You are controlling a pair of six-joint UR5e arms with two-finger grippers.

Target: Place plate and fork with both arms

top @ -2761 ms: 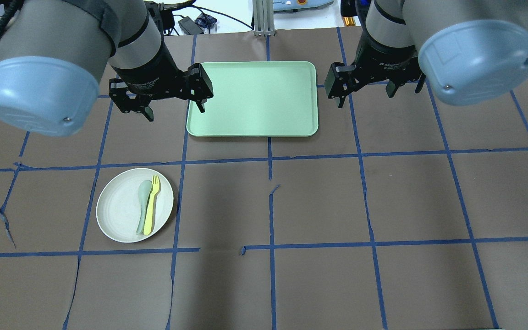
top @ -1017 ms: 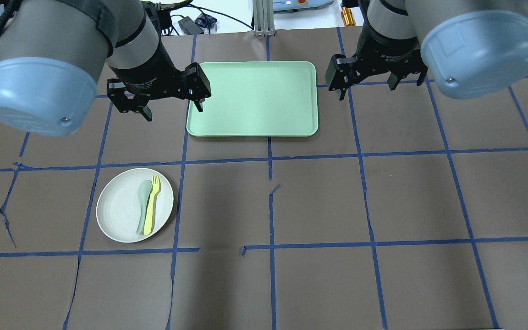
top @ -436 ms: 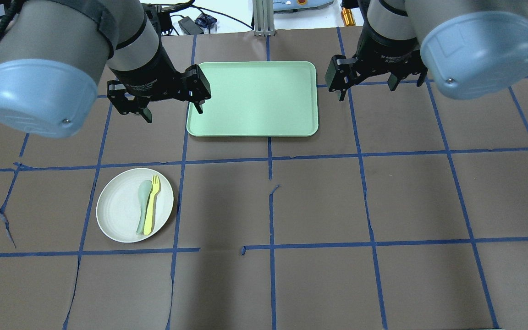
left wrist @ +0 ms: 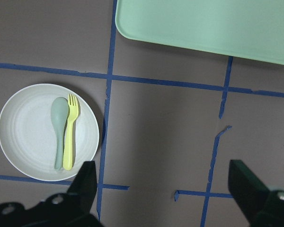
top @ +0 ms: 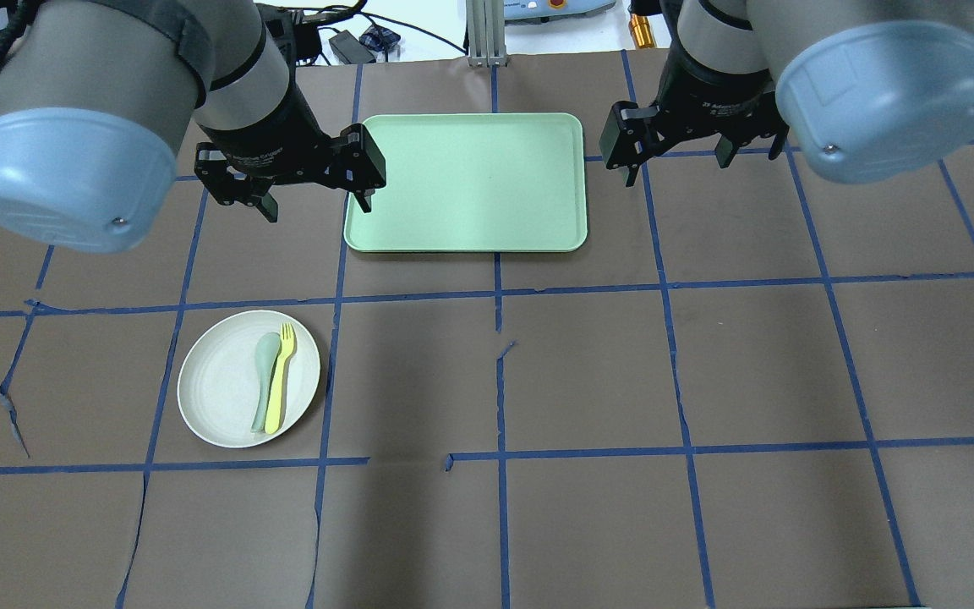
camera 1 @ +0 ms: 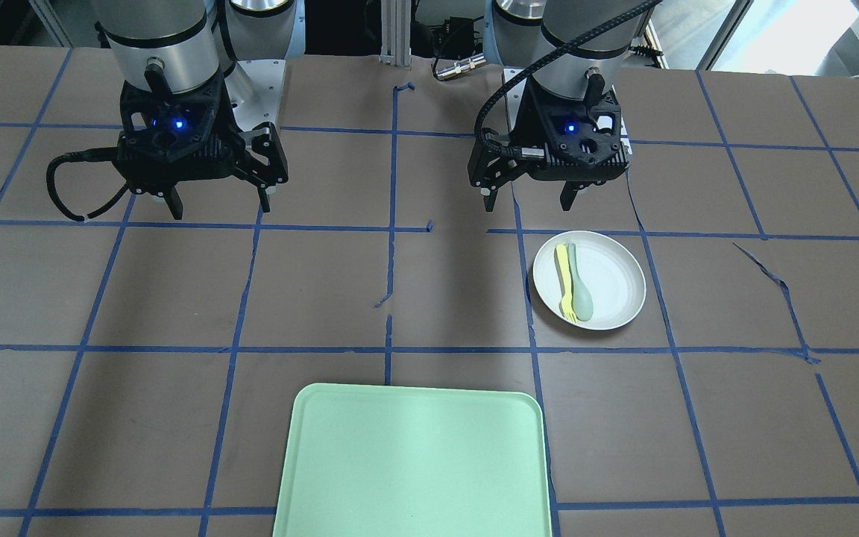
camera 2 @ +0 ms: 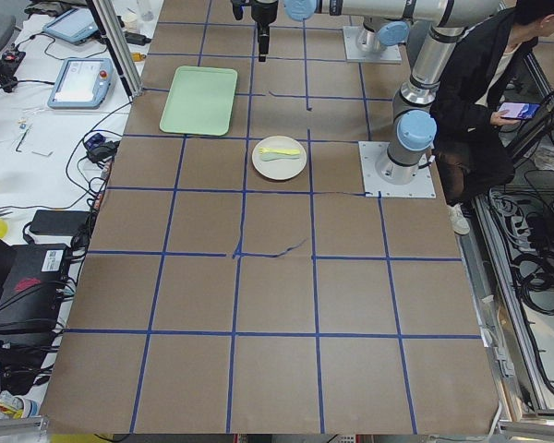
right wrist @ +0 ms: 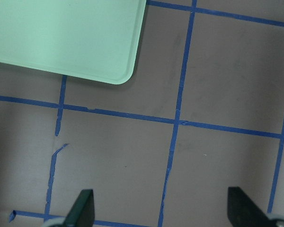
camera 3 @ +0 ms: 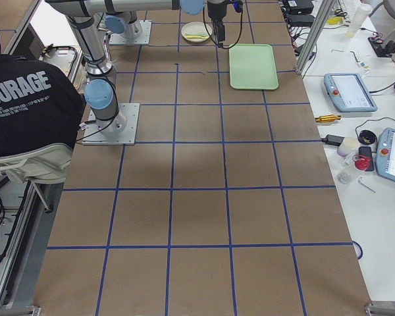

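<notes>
Plate (top: 215,391) holding fork (top: 280,381) lies apart from both jaws.

A robotics lab is indicated: the table (top: 588,372) is gridded with blue tape (top: 749,283), and teach pendants (camera 3: 347,92) and cables (camera 2: 69,166) are laid on side benches (camera 3: 382,224).

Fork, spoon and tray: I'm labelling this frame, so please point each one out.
fork (left wrist: 69,135), left wrist view, middle of its handle.
spoon (left wrist: 59,111), left wrist view, its bowl.
tray (left wrist: 203,23), left wrist view, bare flat surface.
</notes>
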